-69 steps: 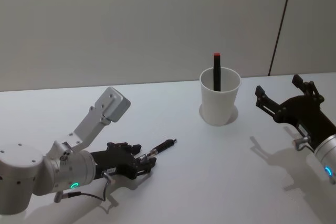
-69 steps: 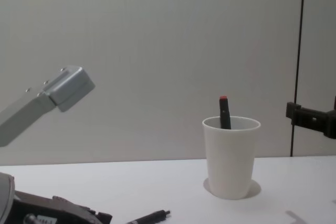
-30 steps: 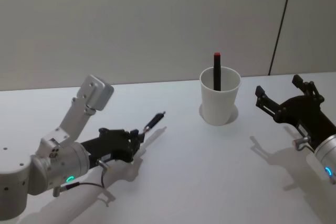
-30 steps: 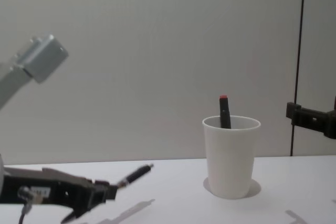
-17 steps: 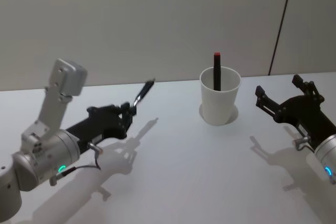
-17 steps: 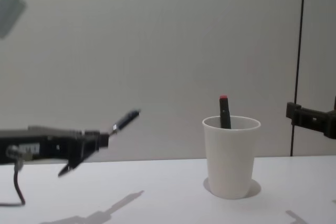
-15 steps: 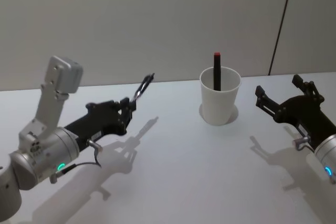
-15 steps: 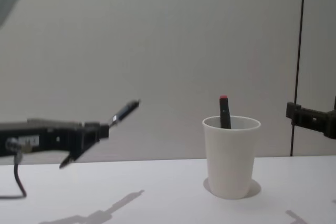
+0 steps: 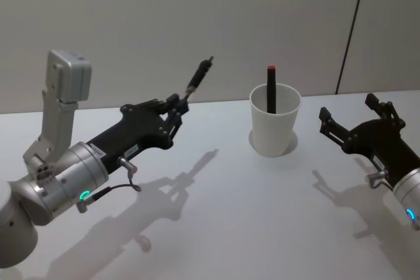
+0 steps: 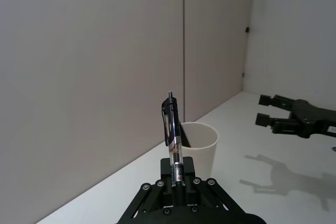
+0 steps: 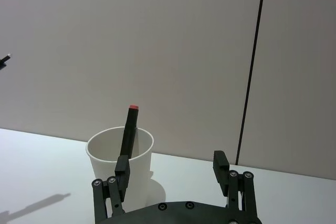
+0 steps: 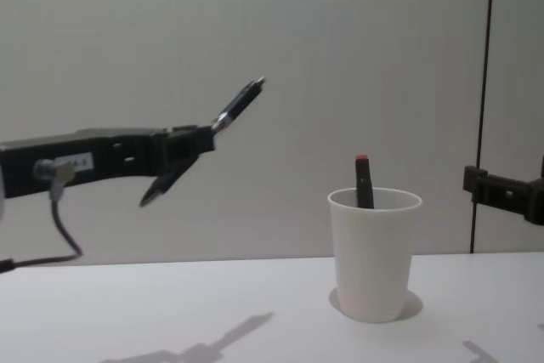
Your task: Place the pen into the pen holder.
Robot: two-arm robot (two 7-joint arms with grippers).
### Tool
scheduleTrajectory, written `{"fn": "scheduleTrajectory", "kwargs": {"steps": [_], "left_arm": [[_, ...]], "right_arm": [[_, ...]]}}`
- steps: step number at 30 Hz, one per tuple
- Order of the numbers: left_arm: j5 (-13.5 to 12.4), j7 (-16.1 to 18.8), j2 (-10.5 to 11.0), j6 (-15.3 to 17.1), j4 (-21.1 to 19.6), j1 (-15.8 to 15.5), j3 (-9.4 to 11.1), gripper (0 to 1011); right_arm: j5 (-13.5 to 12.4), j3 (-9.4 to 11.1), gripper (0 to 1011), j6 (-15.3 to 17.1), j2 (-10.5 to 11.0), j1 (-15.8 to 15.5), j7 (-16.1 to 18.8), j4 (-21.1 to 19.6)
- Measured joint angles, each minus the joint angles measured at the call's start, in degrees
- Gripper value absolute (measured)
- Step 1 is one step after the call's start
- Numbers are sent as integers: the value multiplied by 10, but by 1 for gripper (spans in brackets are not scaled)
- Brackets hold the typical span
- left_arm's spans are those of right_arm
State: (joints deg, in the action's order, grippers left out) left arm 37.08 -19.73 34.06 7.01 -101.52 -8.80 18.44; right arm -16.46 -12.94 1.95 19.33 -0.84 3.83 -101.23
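My left gripper is shut on a clear-barrelled pen with a black clip. It holds the pen in the air, tilted up and forward, to the left of the pen holder and above rim height. In the chest view the pen points up and right from the left gripper, well left of the white paper cup. A black pen with a red cap stands inside the cup. My right gripper hovers open to the right of the cup.
The white table spreads around the cup, with arm shadows on it. A pale wall with a dark vertical seam stands behind. In the left wrist view the cup lies just beyond the pen.
The left gripper has lifted the pen off the table and carried it almost straight up. The right arm and the cup have not moved.
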Motion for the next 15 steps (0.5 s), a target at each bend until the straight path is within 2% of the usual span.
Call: {"fn": "scheduleTrajectory", "kwargs": {"steps": [15], "left_arm": [[-9,-100,-44,7,23,-40,23,127]], "right_arm": [[0,0,1001,0,0,0,0,0]]}}
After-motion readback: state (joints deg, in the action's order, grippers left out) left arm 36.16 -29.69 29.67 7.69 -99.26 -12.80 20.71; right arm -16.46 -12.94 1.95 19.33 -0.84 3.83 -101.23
